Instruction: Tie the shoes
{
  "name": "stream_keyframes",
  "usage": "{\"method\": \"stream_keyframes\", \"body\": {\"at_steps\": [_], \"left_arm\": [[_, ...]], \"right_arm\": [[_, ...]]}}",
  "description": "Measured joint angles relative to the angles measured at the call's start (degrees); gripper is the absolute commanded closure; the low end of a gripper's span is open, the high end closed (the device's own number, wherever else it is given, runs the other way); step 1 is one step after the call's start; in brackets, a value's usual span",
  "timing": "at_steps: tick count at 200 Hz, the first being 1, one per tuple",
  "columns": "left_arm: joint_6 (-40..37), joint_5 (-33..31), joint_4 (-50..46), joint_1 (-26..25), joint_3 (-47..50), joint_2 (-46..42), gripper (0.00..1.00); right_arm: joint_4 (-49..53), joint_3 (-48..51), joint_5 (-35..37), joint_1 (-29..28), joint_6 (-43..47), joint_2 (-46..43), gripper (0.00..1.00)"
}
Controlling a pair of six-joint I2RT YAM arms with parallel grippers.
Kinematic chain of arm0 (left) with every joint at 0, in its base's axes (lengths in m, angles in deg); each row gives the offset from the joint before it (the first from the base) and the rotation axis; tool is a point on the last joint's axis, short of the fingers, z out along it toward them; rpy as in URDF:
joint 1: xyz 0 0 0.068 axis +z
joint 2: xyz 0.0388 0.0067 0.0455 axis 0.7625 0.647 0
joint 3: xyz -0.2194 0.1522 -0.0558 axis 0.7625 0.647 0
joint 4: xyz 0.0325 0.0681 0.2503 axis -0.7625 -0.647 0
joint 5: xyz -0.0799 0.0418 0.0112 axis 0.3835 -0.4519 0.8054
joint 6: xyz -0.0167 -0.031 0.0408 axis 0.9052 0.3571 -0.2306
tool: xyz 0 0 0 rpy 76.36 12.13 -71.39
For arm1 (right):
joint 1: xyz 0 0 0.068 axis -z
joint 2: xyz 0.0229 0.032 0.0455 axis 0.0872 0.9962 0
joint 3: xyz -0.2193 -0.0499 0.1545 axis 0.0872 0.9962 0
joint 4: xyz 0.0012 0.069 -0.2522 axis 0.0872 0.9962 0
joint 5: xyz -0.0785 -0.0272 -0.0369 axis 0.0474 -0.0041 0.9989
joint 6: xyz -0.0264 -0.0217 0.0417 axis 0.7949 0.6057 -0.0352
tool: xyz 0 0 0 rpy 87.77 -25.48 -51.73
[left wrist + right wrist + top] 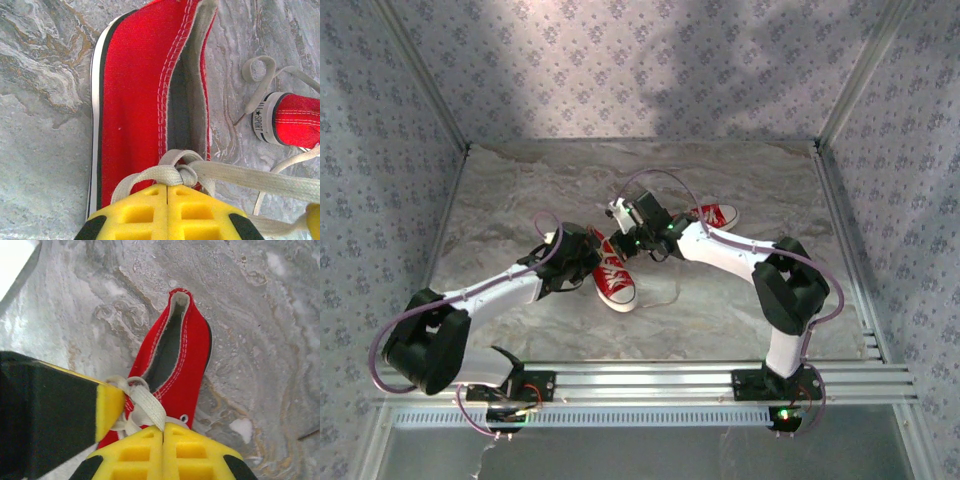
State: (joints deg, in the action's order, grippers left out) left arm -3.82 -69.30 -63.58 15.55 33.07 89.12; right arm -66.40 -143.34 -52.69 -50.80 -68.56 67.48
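One red shoe [617, 283] with a white sole lies mid-table, and both grippers meet over its laces. My left gripper [167, 186] is shut, its yellow tips pinching a white lace loop [160, 174] right beside the knot [188, 174]. My right gripper [163, 426] is shut on another lace loop [150, 407], which runs into the seam between its fingers. From above, the left gripper [588, 262] and right gripper [638, 243] sit close together. The other red shoe [718, 214] lies behind the right arm, its heel [292, 119] turned toward the first shoe.
The table top [520, 190] is marbled grey, closed in by patterned walls. An aluminium rail [650, 385] runs along the near edge with both arm bases on it. Loose lace ends trail on the table [260, 67] between the two shoes.
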Motion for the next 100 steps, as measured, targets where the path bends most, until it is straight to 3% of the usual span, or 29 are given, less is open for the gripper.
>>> {"method": "stream_keyframes", "body": {"at_steps": [43,100], "left_arm": [[-2.3,1.8,2.5,1.2,1.1,-2.3,1.00],[-5.4,8.9,10.8,4.6,7.2,-4.8,1.00]], "right_arm": [[-1.2,1.0,2.1,0.0,9.4,0.1,1.00],[-1.8,1.0,3.6,0.0,10.8,1.2,1.00]]}}
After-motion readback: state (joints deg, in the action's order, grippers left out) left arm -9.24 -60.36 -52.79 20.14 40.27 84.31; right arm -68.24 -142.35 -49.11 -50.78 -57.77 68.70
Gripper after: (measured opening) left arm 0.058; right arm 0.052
